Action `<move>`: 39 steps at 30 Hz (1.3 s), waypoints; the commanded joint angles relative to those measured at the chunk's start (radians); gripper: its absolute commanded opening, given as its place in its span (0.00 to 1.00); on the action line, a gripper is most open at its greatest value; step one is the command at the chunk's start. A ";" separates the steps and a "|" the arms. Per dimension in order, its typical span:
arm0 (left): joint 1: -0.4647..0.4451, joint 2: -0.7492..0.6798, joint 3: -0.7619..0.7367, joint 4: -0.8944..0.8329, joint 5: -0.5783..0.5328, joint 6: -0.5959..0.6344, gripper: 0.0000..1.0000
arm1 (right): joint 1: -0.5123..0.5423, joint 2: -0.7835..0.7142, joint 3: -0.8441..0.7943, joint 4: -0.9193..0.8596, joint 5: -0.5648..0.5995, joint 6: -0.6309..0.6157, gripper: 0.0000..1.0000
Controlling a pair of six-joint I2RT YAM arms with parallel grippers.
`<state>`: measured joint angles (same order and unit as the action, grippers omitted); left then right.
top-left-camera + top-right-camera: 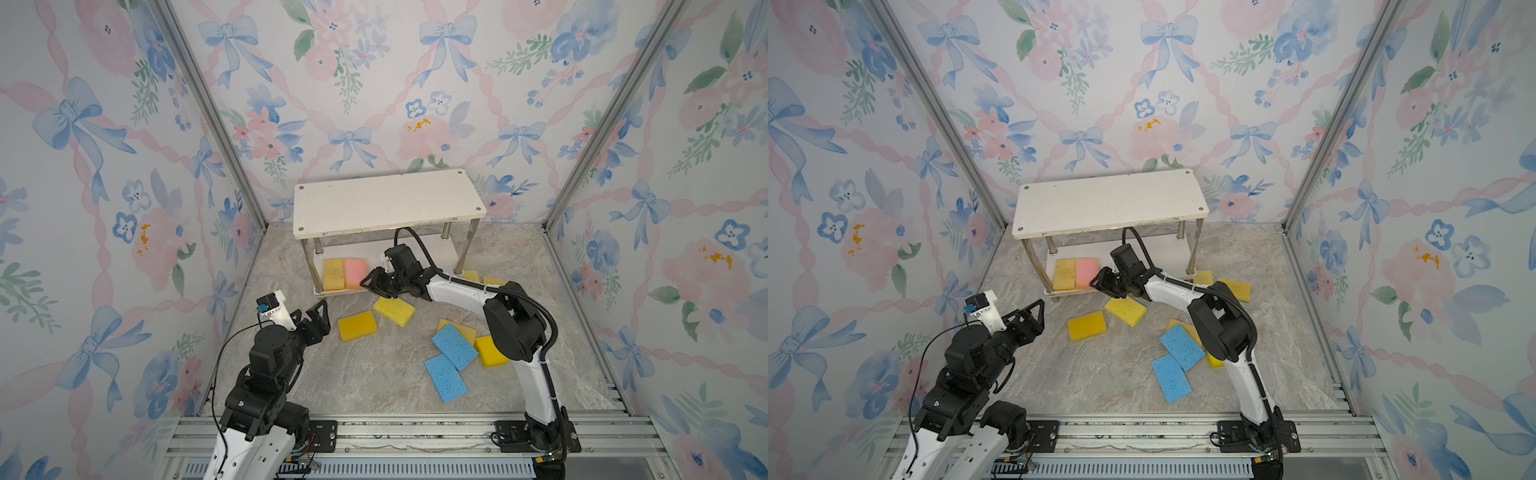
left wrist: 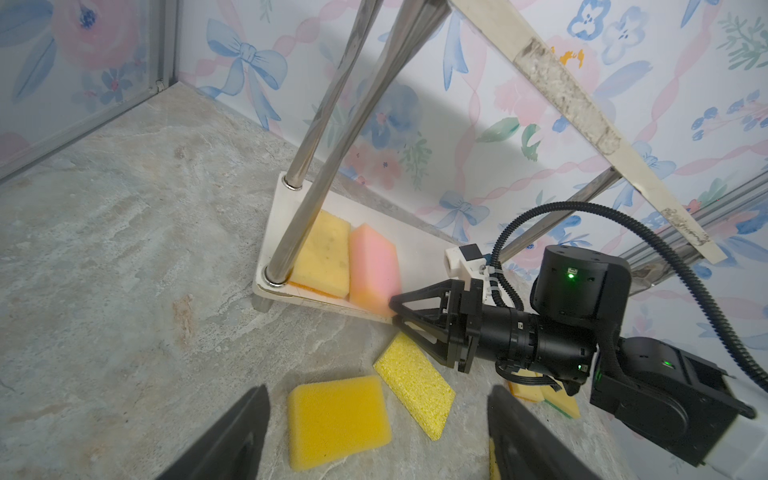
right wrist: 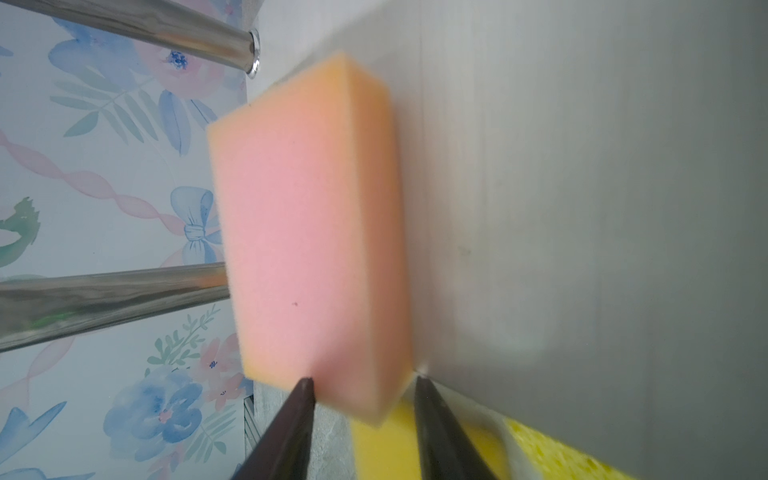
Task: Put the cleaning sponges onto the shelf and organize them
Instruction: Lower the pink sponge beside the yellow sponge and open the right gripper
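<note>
The pink sponge (image 1: 356,272) lies flat on the lower board (image 1: 440,249) of the shelf (image 1: 386,203), touching a yellow sponge (image 1: 333,274) at the board's left end in both top views. The right gripper (image 3: 362,379) straddles the pink sponge's near end, jaws parted and not squeezing. The left gripper (image 1: 324,318) hovers, spread wide, above the surface (image 1: 374,374). Two blue sponges (image 1: 455,347) and several loose yellow sponges (image 1: 357,326) lie scattered there.

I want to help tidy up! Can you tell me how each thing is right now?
shelf, upright, top board bare.
pink sponge, flat on the lower board beside a yellow sponge.
right tool, open, tips at the pink sponge's end.
left tool, open, holding nothing.
two blue sponges, flat on the table.
loose yellow sponges, scattered on the table, one partly under a blue one.
</note>
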<state>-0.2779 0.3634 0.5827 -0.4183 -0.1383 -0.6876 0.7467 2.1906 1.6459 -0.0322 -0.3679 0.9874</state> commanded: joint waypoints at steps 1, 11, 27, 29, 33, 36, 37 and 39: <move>0.006 -0.006 -0.001 -0.008 0.005 0.014 0.84 | -0.009 -0.019 0.002 0.003 0.017 -0.001 0.36; 0.007 -0.001 0.000 -0.007 0.007 0.016 0.85 | -0.007 -0.043 -0.021 0.025 0.039 -0.002 0.16; 0.006 0.008 0.007 -0.007 0.008 0.015 0.85 | -0.002 -0.079 -0.040 0.018 0.096 -0.010 0.16; 0.007 0.006 0.005 -0.007 0.008 0.017 0.85 | 0.000 -0.070 -0.031 0.020 0.090 -0.006 0.22; 0.007 0.005 0.005 -0.006 0.010 0.019 0.86 | 0.006 -0.058 -0.025 0.032 0.086 -0.001 0.39; 0.007 0.006 0.003 -0.008 0.010 0.020 0.86 | 0.009 -0.055 -0.023 0.036 0.083 -0.001 0.44; 0.006 0.006 0.003 -0.007 0.010 0.020 0.86 | 0.011 -0.055 -0.023 0.037 0.081 0.001 0.45; 0.007 0.006 0.004 -0.007 0.008 0.019 0.86 | 0.012 -0.056 -0.023 0.040 0.078 0.001 0.45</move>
<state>-0.2760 0.3637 0.5827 -0.4183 -0.1375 -0.6876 0.7498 2.1319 1.6077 -0.0116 -0.2905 0.9890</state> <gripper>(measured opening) 0.856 0.449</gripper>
